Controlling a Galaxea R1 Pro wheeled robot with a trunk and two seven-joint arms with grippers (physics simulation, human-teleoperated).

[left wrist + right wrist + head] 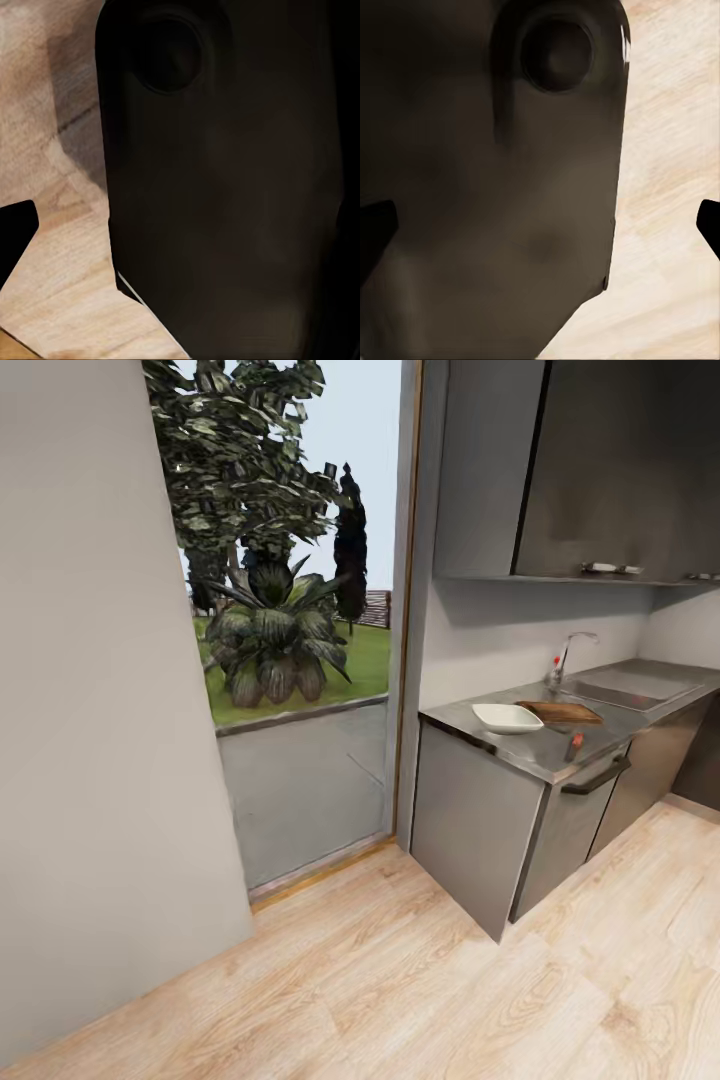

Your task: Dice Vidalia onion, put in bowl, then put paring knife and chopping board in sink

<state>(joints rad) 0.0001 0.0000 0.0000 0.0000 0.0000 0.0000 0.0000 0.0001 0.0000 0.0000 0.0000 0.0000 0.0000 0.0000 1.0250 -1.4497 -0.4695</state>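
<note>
From across the room in the head view, the grey countertop (530,748) carries the white bowl (507,717) near its left end. The brown chopping board (560,711) lies just to the right of the bowl. The paring knife (575,742), red-handled, rests near the counter's front edge. Further back are the sink (620,691) and its chrome faucet (567,653). The Vidalia onion is hidden from here. My right gripper (540,225) is open, with its dark fingertips (375,225) at the frame's sides and nothing between them. My left gripper (180,232) looks open too, with one fingertip (15,232) showing. Both hang over the wooden floor, against my dark body.
A grey wall (90,710) stands close on the left. A tall glass opening (300,660) shows a garden with plants. Dark upper cabinets (600,460) hang over the counter. Light wooden floor (400,980) stretches between me and the grey base cabinets (480,830).
</note>
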